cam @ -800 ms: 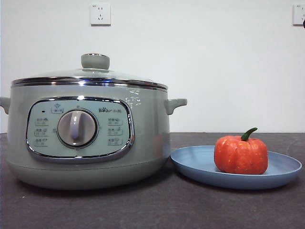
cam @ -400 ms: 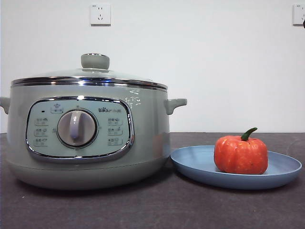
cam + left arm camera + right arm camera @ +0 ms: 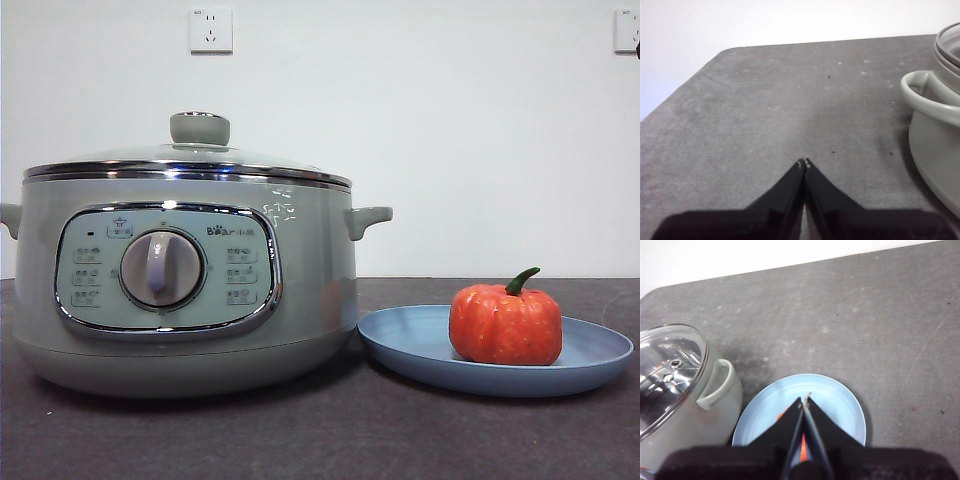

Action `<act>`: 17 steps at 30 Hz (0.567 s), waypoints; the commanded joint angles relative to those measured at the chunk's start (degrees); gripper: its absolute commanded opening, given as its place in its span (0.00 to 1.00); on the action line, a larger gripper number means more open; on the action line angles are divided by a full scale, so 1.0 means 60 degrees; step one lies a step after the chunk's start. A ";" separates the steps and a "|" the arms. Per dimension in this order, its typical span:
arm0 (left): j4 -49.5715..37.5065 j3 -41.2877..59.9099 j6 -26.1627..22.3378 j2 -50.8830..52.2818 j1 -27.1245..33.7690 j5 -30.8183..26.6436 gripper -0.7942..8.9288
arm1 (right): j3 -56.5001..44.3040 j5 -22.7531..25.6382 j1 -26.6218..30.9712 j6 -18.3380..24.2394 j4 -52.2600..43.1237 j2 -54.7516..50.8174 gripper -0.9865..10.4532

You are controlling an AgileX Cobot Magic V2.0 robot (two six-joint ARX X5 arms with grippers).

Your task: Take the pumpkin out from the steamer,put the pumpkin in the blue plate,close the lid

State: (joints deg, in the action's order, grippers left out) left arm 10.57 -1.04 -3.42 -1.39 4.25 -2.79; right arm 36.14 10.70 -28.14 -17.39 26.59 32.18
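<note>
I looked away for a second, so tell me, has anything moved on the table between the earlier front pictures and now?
Nothing visibly changed. The pumpkin sits in the blue plate as before, the lid stays closed on the steamer, and no arm has entered the front view. Now the left gripper hangs shut over bare table and the right gripper hangs shut above the plate.

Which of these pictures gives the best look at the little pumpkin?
The front view: the pumpkin sits whole on the blue plate, stem and all. The right wrist view shows only orange slivers behind the shut jaws. The left wrist view doesn't show it.
</note>
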 commanded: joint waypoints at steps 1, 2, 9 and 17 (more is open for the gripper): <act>-0.0040 0.0149 0.0069 0.0025 0.0044 0.0011 0.08 | -0.0069 0.0029 -0.0007 -0.0091 -0.0058 -0.0007 0.09; -0.0040 0.0149 0.0069 0.0025 0.0044 0.0011 0.08 | -0.0069 0.0029 -0.0007 -0.0091 -0.0055 -0.0007 0.09; -0.0040 0.0149 0.0069 0.0025 0.0044 0.0015 0.08 | -0.0069 0.0047 -0.0007 0.0874 0.0146 -0.0178 0.09; -0.0040 0.0149 0.0069 0.0025 0.0044 0.0015 0.08 | -0.0925 0.0204 0.1486 0.2565 -0.0648 -0.1665 0.09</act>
State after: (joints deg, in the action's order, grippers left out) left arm 10.57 -1.04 -3.40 -1.39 4.29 -2.76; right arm 32.47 11.79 -20.60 -4.49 22.90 22.87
